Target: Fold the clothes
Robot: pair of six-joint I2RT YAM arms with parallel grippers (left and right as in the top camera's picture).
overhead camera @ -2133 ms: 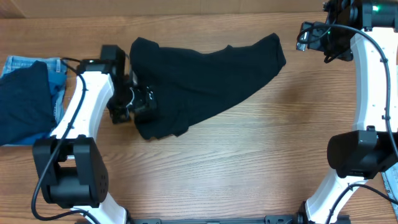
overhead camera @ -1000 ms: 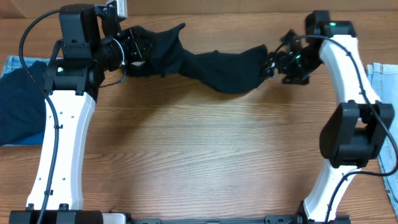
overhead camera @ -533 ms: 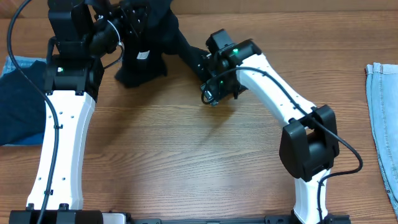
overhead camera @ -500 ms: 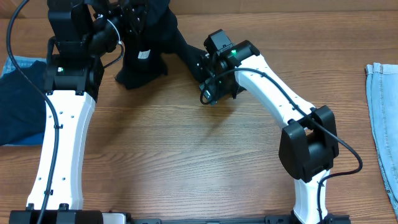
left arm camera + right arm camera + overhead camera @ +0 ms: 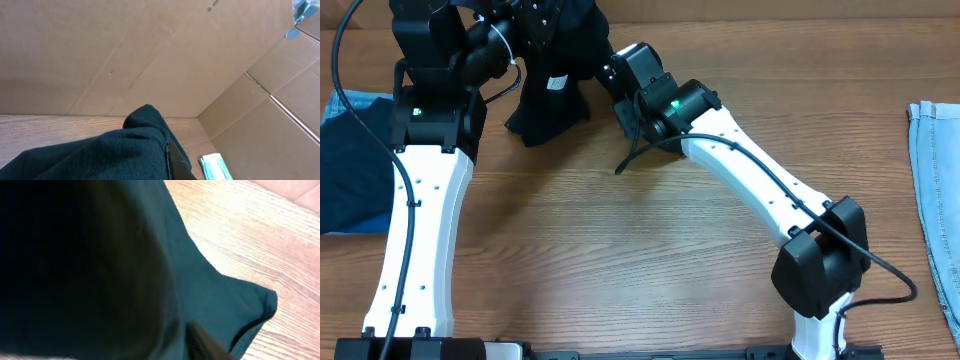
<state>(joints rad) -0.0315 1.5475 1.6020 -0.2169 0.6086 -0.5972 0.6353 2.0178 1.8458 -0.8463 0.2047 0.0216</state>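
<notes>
1. So, my left gripper point(image 5: 533, 22) has the black shirt point(image 5: 548, 95) pinched, bunched up at the table's point(image 5: 620, 260) far edge.
2. My right gripper point(image 5: 616, 78) is right up against the cloth, so I can't tell its grip.

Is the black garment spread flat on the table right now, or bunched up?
Bunched up. The black cloth garment hangs in a crumpled bundle from the left hand, its white label showing, not laid flat.
</notes>
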